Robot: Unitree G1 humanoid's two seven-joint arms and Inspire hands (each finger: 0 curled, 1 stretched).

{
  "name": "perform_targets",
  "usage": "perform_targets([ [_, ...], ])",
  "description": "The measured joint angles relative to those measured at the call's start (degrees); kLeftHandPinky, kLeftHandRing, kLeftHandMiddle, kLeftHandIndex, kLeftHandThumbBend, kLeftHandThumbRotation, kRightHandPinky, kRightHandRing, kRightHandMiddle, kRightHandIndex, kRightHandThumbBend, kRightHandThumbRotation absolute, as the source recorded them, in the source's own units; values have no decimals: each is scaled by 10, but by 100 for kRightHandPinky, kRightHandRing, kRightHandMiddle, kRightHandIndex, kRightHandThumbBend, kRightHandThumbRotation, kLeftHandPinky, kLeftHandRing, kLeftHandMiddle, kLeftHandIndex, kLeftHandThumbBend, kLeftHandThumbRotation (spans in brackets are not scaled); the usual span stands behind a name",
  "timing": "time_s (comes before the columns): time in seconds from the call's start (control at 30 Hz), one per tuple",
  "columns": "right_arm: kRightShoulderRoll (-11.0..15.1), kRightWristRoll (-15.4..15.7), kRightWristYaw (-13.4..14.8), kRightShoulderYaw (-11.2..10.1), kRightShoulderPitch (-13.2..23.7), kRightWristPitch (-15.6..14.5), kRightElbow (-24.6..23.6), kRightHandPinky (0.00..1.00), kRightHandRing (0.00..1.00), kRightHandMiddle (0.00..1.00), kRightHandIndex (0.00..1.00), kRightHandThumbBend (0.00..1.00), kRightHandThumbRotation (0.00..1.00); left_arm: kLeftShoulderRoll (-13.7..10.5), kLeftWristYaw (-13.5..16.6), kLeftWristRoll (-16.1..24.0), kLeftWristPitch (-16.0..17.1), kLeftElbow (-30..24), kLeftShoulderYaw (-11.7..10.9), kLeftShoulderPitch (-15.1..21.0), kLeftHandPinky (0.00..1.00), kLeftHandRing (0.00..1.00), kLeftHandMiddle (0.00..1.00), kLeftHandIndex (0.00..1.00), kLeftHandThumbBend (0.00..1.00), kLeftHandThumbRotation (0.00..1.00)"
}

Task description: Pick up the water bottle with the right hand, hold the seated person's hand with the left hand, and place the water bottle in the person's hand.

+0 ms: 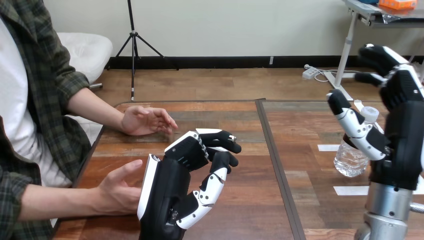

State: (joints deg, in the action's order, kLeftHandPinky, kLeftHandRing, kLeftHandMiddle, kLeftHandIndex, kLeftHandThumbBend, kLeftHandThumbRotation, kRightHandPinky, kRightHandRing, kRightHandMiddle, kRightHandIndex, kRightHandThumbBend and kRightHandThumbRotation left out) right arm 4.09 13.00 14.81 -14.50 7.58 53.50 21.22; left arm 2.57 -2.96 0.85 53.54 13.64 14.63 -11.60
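Brown wooden table [255, 215], plank-patterned

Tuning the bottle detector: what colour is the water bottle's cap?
White cap on the clear water bottle, best seen in the head view.

1. The wooden table [240, 215] has a dark seam [272, 150] running from front to back.
2. Right of the seam, a clear bottle [350, 159] stands upright with its white cap on.
3. Two white strips lie flat there: one [327, 147] just left of the bottle, one [350, 190] in front of it.
4. Left of the seam, the person's far hand [145, 120] rests near the table's far corner.
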Motion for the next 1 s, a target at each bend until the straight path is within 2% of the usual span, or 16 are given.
perform_targets([
  [0.37, 15, 6, 31, -2, 7, 0, 9, 68, 79, 81, 76, 79, 35, 0, 2, 4, 0, 0, 0, 0, 38, 48, 56, 57, 25, 18],
  [1.0, 28, 11, 53, 0, 12, 0, 17, 68, 79, 81, 76, 79, 34, 0, 4, 11, 0, 0, 1, -3, 38, 49, 57, 58, 23, 17],
])
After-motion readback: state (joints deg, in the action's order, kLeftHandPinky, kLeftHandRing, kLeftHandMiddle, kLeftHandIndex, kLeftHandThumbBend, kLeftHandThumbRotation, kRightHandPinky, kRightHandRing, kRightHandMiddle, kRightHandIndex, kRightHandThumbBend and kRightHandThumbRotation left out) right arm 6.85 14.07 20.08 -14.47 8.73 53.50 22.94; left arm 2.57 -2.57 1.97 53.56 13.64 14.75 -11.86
